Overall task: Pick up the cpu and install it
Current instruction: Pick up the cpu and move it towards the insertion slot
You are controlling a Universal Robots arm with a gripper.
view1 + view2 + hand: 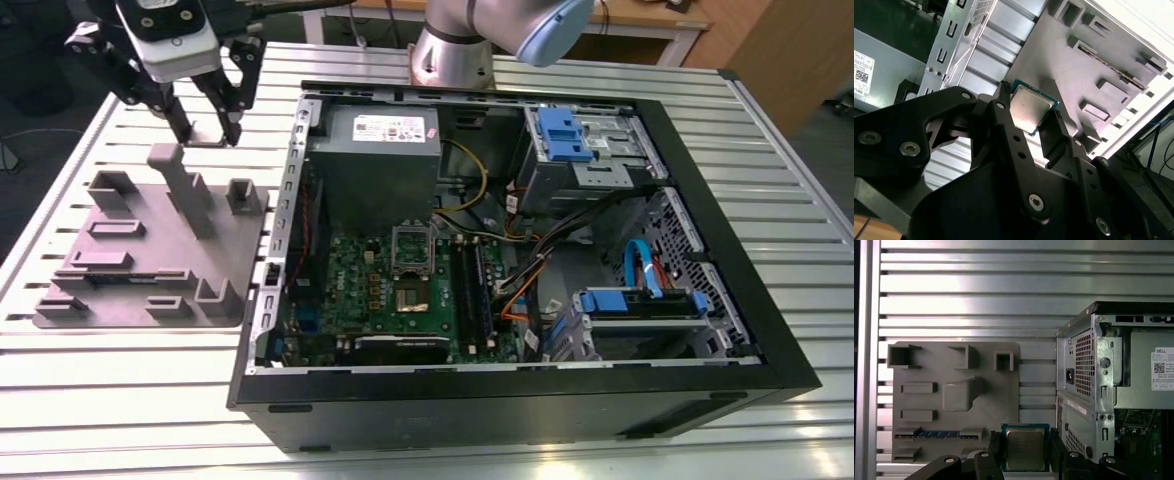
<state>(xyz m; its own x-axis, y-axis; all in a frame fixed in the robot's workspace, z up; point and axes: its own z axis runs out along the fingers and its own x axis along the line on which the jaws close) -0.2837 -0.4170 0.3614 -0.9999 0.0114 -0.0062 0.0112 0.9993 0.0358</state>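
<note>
**Desk:** How many chips, and where?

**Photographer:** One cpu (1025, 450), with its silver top facing the lens in both wrist views. The arm's one gripper (207, 132) has it clamped by the edges between two black fingers (1009, 135), lifted clear of the table (134, 400).

**Desk:** Over which part of the table?

**Photographer:** Toward the exterior view's left. The gripper hangs over the bare slats by the right edge of one grey tray (160, 250), beside the wall of one open computer case (534, 395).

**Desk:** What's in the case?

**Photographer:** One grey power-supply box (380, 160) and one green motherboard (400, 290) below it. There are two blue drive brackets (561, 135), one at the case's far edge and one toward its near edge.
</note>
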